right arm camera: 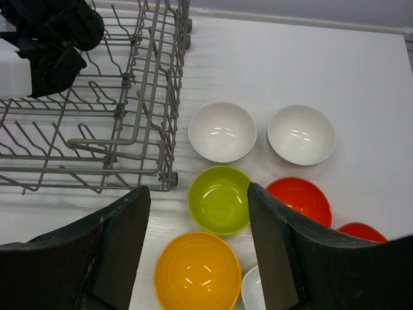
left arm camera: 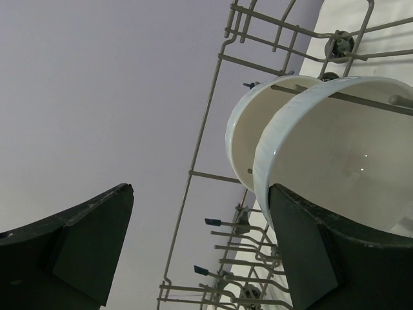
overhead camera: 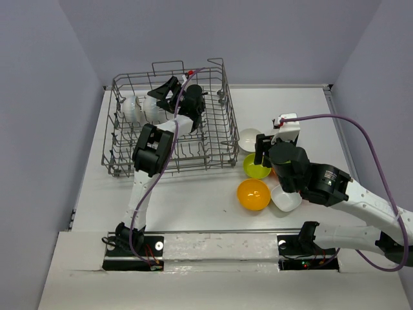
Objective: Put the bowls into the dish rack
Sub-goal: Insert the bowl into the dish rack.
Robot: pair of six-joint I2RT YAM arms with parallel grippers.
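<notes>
At the far left corner of the dish rack (overhead camera: 227,110), 2 bowls are standing on edge between the tines: the rear white bowl (left arm camera: 248,129) and the nearer white bowl (left arm camera: 335,148). I am counting 9 bowls in view, so 2 of 9 are loaded.

My left pincer (left arm camera: 200,194) is hovering inside the rack just beside that pair, jaws spread wide and gripping nothing. Its right finger (left arm camera: 303,252) is lying close against the rim of the nearer white bowl; I cannot tell whether it is touching.

On the table (overhead camera: 193,200), to the right of the rack, 7 bowls are waiting in a loose cluster:
- a round white bowl (right arm camera: 222,131) nearest the rack
- a second round white bowl (right arm camera: 301,134) beside it
- a lime green bowl (right arm camera: 219,199)
- an orange-yellow bowl (right arm camera: 197,270)
- a red-orange bowl (right arm camera: 299,200)
- a second red-orange bowl (right arm camera: 361,231), partly hidden by my finger
- a squarish white bowl (overhead camera: 286,199)

My right pincer (right arm camera: 198,192) is hanging above the lime green bowl, jaws wide and carrying nothing, with the bowl showing between the fingers.

I am judging the task to be in its early part, with 7 placements outstanding. The lime green bowl is looking like the next pick.
</notes>
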